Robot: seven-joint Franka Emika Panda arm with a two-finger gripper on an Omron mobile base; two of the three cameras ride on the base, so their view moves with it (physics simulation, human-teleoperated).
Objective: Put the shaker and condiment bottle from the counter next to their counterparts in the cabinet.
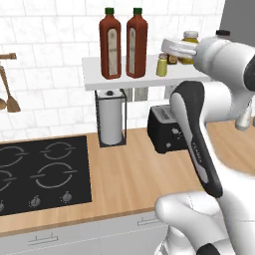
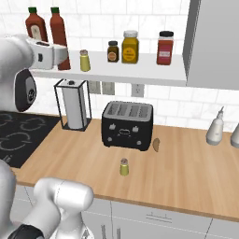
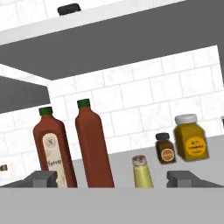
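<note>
Two alike reddish-brown condiment bottles with green caps (image 1: 110, 45) (image 1: 136, 44) stand side by side at the left end of the cabinet shelf (image 1: 94, 77). A tiny yellow-green shaker (image 2: 84, 60) stands just right of them on the shelf. A second shaker (image 2: 124, 166) stands on the counter (image 2: 186, 172) in front of the toaster. My gripper (image 2: 65, 57) hovers at shelf height in front of the bottles, open and holding nothing. In the hand view its fingertips (image 3: 41, 178) flank the right bottle (image 3: 92, 144) and the shelf shaker (image 3: 142, 172).
On the shelf to the right stand a dark brown jar (image 2: 112, 51), a mustard-yellow jar (image 2: 130, 46) and a red jar (image 2: 165, 47). Below are a paper towel holder (image 2: 73, 109), a black toaster (image 2: 127, 125), the hob (image 1: 40, 174) and a white bottle (image 2: 214, 128).
</note>
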